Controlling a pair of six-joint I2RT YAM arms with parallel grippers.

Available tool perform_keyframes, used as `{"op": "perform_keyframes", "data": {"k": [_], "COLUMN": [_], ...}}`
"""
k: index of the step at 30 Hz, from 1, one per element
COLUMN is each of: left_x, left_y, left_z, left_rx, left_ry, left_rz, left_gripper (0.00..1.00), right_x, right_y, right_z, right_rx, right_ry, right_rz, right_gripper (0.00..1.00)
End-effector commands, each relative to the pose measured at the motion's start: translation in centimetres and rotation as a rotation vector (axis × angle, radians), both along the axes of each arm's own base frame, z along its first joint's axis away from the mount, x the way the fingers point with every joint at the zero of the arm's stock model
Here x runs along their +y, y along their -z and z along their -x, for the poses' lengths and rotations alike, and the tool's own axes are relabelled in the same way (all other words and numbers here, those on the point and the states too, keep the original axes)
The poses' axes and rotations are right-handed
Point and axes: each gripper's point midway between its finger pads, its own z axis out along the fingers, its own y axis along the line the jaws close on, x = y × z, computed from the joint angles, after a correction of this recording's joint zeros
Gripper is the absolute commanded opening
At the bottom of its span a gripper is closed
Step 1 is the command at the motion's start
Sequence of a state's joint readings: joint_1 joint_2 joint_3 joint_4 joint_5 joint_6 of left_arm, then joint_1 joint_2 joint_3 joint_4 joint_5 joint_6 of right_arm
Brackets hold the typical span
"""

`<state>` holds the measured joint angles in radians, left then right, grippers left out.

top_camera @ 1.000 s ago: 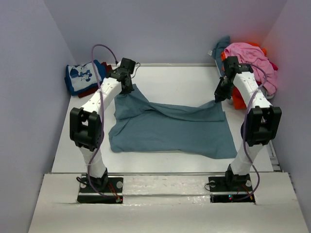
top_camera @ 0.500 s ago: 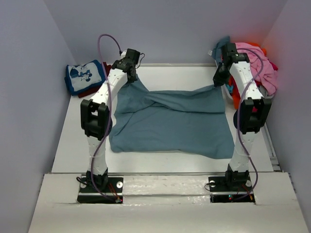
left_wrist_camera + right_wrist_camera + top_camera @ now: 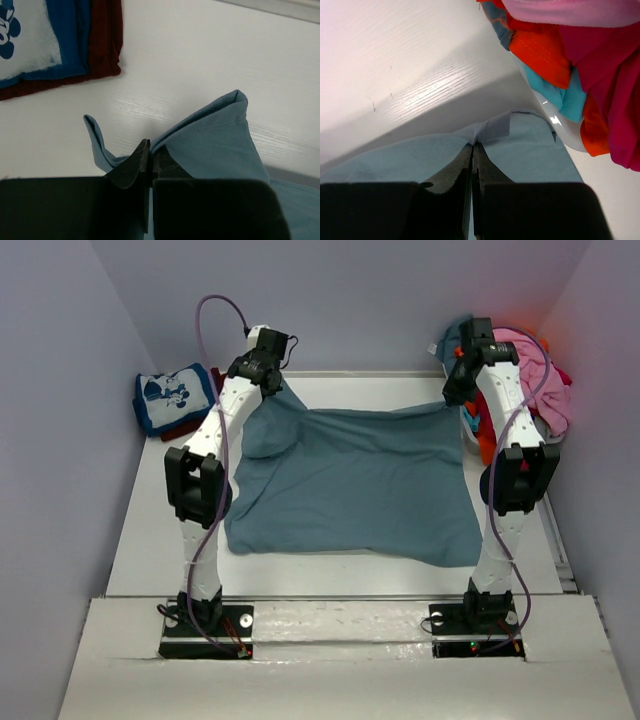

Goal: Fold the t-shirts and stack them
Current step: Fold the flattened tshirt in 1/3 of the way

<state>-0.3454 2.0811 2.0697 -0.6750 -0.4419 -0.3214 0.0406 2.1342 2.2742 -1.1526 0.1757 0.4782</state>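
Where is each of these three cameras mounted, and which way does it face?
Top external: above and behind the bases, looking down on the table; both arms show.
Left wrist: looks down past the left gripper at the slate-blue t-shirt, printed blue t-shirt and dark red t-shirt beyond.
Right wrist: looks past the right gripper at the t-shirt heap.
All three share the slate-blue t-shirt.

Top view high, overlooking table (image 3: 380, 390); wrist views close, downward; all share slate-blue t-shirt (image 3: 360, 480)
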Motion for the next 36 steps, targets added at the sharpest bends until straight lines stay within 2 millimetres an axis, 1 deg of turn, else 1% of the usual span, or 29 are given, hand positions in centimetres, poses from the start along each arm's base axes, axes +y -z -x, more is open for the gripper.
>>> {"op": "perform_keyframes", "data": {"k": [1,3,5,6,7,8,10,11,13,14,17,19,22,23,26,31,32,35,36], "left_x": [0.1,0.2,0.3,0.4,0.5,0.5,0.6,0.6,0.6,0.5,0.7,0.6,0.9,0.9,1.2,1.0,1.0,0.9,0.9], "left_y": [-5.5,-6.4,-6.1,-6.1,-5.9,-5.8,-5.1,-4.2,-3.1,-1.6,0.7,1.3,2.2,1.7,1.6,2.0,2.0,1.7,1.6], "left_z": [-2.1,-2.6,-2.9,-3.0,-3.0,-3.0,-3.1,-3.0,-2.9,-2.7,-1.8,-1.2,-0.1,0.2,0.8,0.9,0.9,0.8,0.8], "left_rx": [-0.167,-0.191,-0.189,-0.192,-0.188,-0.183,-0.166,-0.142,-0.108,-0.062,0.012,0.027,0.042,0.034,0.040,0.051,0.052,0.046,0.047], "left_ry": [-0.015,-0.020,-0.022,-0.027,-0.030,-0.036,-0.044,-0.043,-0.040,-0.039,-0.049,-0.043,-0.036,-0.035,-0.034,-0.020,-0.019,-0.016,-0.016], "left_rz": [0.001,-0.013,-0.026,-0.031,-0.036,-0.040,-0.048,-0.055,-0.060,-0.069,-0.078,-0.065,-0.065,-0.062,-0.067,-0.062,-0.061,-0.057,-0.060], "left_gripper": [0.06,0.06,0.06,0.06,0.06,0.06,0.06,0.06,0.06,0.06,0.06,0.06,0.06,0.06,0.06,0.06,0.06,0.06,0.06], "right_x": [-0.6,-0.6,-0.6,-1.1,-1.1,-1.1,-1.0,-1.1,-1.1,-1.1,-1.1,-1.1,-1.1,-0.9,-0.8,-1.0,-0.9,-0.7,-0.7], "right_y": [-2.8,-2.1,-2.0,-1.8,-1.2,-1.0,-0.7,-0.3,0.0,0.4,0.6,0.8,0.6,0.5,0.2,0.0,-0.4,0.0,-0.6], "right_z": [-0.1,0.2,0.5,0.6,0.9,1.0,1.2,1.5,1.7,1.9,2.0,2.1,2.2,2.2,2.0,1.5,1.2,0.6,0.3], "right_rx": [-0.081,-0.061,-0.060,-0.057,-0.040,-0.035,-0.024,-0.012,-0.003,0.006,0.009,0.015,0.006,0.001,-0.008,-0.010,-0.022,-0.021,-0.033], "right_ry": [0.003,0.005,0.004,0.013,0.011,0.010,0.007,0.009,0.011,0.012,0.011,0.013,0.012,0.010,0.006,0.003,0.001,-0.004,-0.006], "right_rz": [0.038,0.040,0.039,0.039,0.040,0.038,0.038,0.041,0.042,0.041,0.040,0.041,0.036,0.030,0.025,0.035,0.031,0.023,0.025], "right_gripper": [0.07,0.07,0.07,0.07,0.07,0.07,0.07,0.07,0.07,0.07,0.07,0.07,0.07,0.07,0.07,0.07,0.07,0.07,0.07]}}
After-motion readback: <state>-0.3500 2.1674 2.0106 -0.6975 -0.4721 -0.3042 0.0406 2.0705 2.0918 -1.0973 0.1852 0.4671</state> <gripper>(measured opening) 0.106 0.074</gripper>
